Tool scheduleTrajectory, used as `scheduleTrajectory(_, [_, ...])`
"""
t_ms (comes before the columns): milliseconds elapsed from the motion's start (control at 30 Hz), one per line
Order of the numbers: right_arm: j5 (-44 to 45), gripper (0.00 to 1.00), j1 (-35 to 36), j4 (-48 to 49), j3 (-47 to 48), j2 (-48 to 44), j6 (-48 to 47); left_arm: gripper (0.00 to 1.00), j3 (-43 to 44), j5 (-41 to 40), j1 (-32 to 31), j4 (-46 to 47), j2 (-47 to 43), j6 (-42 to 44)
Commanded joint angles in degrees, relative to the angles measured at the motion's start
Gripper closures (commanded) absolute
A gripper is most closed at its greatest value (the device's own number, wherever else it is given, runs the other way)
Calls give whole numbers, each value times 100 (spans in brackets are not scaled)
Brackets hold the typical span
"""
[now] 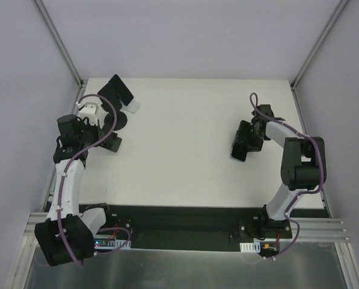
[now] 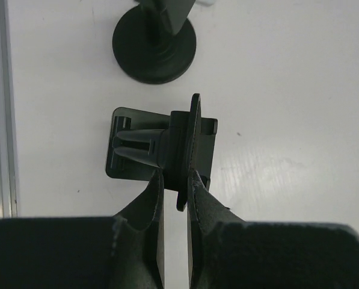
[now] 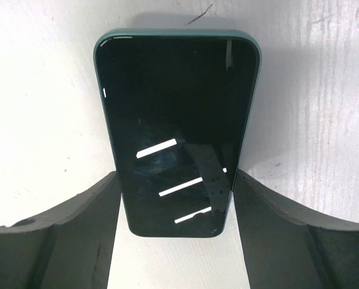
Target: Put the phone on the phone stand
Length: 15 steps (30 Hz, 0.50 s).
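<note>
The phone [image 3: 176,108], with a dark screen and a green case, lies face up low over the white table, and my right gripper [image 3: 176,180] is shut on its two long sides near its near end. In the top view the phone [image 1: 238,152] and right gripper [image 1: 245,142] are at the right middle. My left gripper [image 2: 176,177] is shut on the upright plate of a small black phone stand [image 2: 137,150], whose flat base is clear of the table. In the top view that stand [image 1: 111,143] and the left gripper [image 1: 102,141] are at the left edge.
A second black holder on a round base [image 2: 154,45] stands just beyond the gripped stand; in the top view it [image 1: 116,91] carries a tilted black panel. A small white piece [image 1: 133,106] lies beside it. A metal rail [image 2: 2,108] runs along the table's left edge.
</note>
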Motion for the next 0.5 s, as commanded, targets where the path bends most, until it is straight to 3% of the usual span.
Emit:
scheduleTrajectory(0, [-428, 83, 115, 54, 105, 189, 146, 100, -146, 636, 603, 361, 154, 591])
scheduleTrajectory(233, [-481, 84, 150, 45, 70, 75, 137, 100, 47, 1999, 1544, 335, 1015, 872])
scheduleTrajectory(467, [-507, 84, 247, 55, 87, 127, 111, 100, 284, 2167, 1738, 230, 1648, 1276])
